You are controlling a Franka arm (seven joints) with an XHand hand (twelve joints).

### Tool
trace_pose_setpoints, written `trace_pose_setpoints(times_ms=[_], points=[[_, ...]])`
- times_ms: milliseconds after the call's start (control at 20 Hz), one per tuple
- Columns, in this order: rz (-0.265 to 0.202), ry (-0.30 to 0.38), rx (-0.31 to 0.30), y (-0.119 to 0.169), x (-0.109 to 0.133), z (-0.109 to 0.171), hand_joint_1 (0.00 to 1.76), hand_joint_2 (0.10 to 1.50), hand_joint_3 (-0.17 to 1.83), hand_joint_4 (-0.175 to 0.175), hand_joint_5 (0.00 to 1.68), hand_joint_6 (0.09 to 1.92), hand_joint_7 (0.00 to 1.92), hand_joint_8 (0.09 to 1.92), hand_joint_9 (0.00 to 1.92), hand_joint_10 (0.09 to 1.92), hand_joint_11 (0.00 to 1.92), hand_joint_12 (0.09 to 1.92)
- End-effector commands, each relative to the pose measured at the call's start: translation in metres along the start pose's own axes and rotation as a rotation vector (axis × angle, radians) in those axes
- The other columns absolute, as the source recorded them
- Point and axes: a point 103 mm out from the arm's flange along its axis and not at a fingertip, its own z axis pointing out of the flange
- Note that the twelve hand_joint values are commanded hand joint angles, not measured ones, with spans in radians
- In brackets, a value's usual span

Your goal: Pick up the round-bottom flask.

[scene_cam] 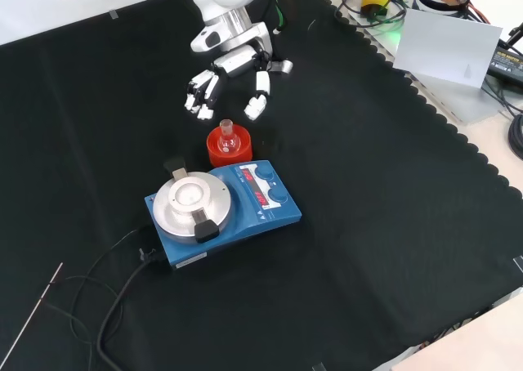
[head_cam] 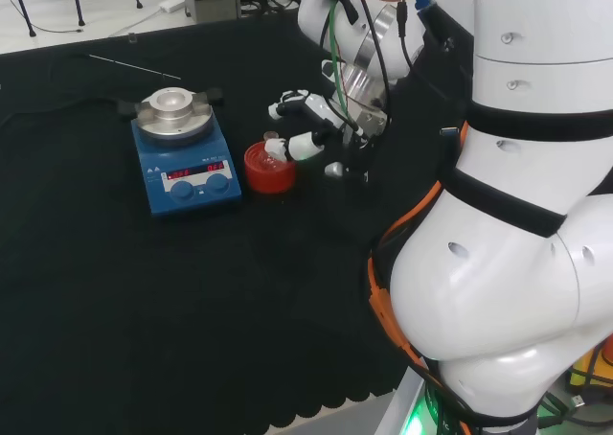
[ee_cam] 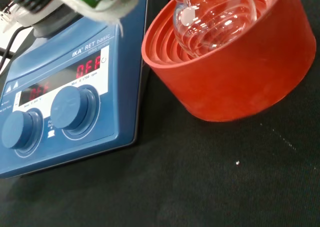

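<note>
Front view showed the approach step: the hand (scene_cam: 233, 73) hovered just beyond the round-bottom flask (scene_cam: 227, 140), fingers (scene_cam: 198, 91) spread and relaxed, thumb apart, holding nothing. The flask sat upright in a red ribbed stand (scene_cam: 219, 154) near the cloth's middle, well clear of every edge, just beside the blue magnetic stirrer (scene_cam: 222, 210). The next move appeared to call for lowering the palm-down hand and closing round the neck.
</note>
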Motion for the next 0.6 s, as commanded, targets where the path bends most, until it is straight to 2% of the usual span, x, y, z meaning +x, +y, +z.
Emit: trace_pose_setpoints(times_ms=[50, 150, 200, 250, 400, 450, 500, 600], points=[[0.036, -0.075, -0.005, 0.005, -0.001, 0.006, 0.91, 0.61, 0.6, 0.026, 0.6, 0.09, 0.11, 0.48, 0.22, 0.68, 0.0, 1.09], [0.04, -0.091, -0.003, 0.007, -0.002, 0.01, 0.91, 0.61, 0.6, 0.026, 0.6, 0.09, 0.11, 0.48, 0.22, 0.67, 0.0, 1.09], [0.008, -0.047, 0.001, 0.008, -0.002, 0.011, 0.91, 0.61, 0.6, 0.026, 0.6, 0.09, 0.11, 0.48, 0.22, 0.67, 0.0, 1.09], [0.04, -0.083, -0.01, 0.011, -0.002, 0.015, 0.92, 0.61, 0.6, 0.026, 0.6, 0.09, 0.11, 0.48, 0.22, 0.67, 0.0, 1.09], [0.054, -0.097, -0.016, 0.013, -0.003, 0.019, 0.92, 0.61, 0.6, 0.027, 0.61, 0.09, 0.11, 0.48, 0.23, 0.67, 0.0, 1.1], [0.045, -0.075, -0.012, 0.013, -0.004, 0.018, 0.92, 0.61, 0.6, 0.027, 0.62, 0.09, 0.12, 0.48, 0.23, 0.67, 0.0, 1.1], [0.068, -0.11, -0.015, 0.013, -0.004, 0.019, 0.92, 0.61, 0.6, 0.027, 0.62, 0.09, 0.12, 0.48, 0.23, 0.67, 0.0, 1.1], [0.056, -0.072, -0.022, 0.012, -0.009, 0.018, 0.92, 0.61, 0.6, 0.027, 0.62, 0.09, 0.12, 0.48, 0.23, 0.67, 0.0, 1.1]])
